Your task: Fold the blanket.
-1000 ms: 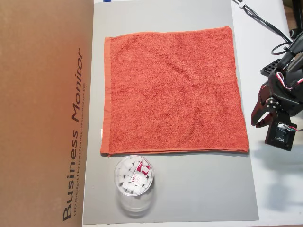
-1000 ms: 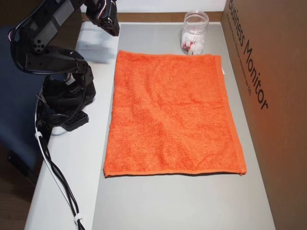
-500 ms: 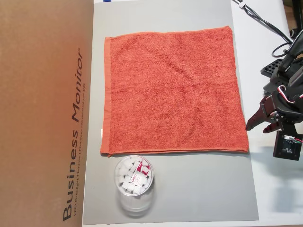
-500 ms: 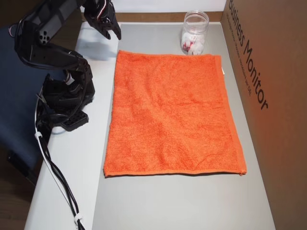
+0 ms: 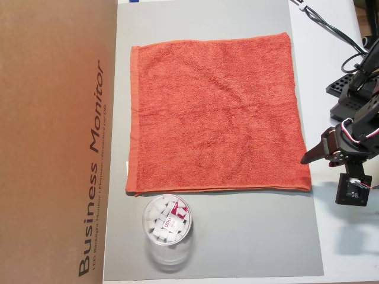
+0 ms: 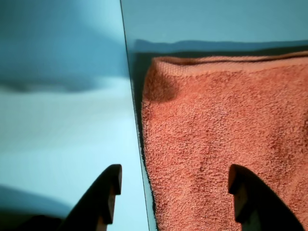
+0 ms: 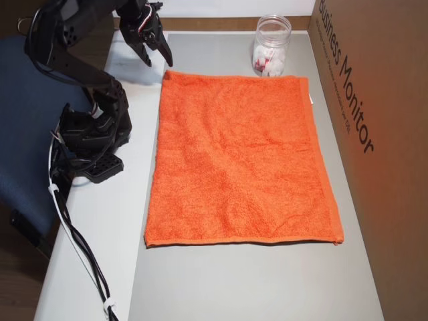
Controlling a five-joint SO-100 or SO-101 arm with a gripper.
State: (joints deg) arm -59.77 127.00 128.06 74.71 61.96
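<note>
One gripper [image 6: 173,185], fingers spread apart and empty, hangs over a corner of the blanket [image 5: 216,112]; in the wrist view one finger sits over the terry, the other over bare table left of the mat edge. Blanket lies flat, already folded in half, on a grey mat [image 5: 237,236]. Risks, as I judge them: closing from here could pinch only the loose pile and slip off, or catch the mat edge along with the hem; dragging the cloth could bunch it or knock the clear plastic cup [image 5: 167,228] near the next corner. White table [image 7: 100,254], cardboard box [image 5: 56,142] alongside, cables [image 7: 80,247] by the arm base, blue chair [image 7: 27,160].
</note>
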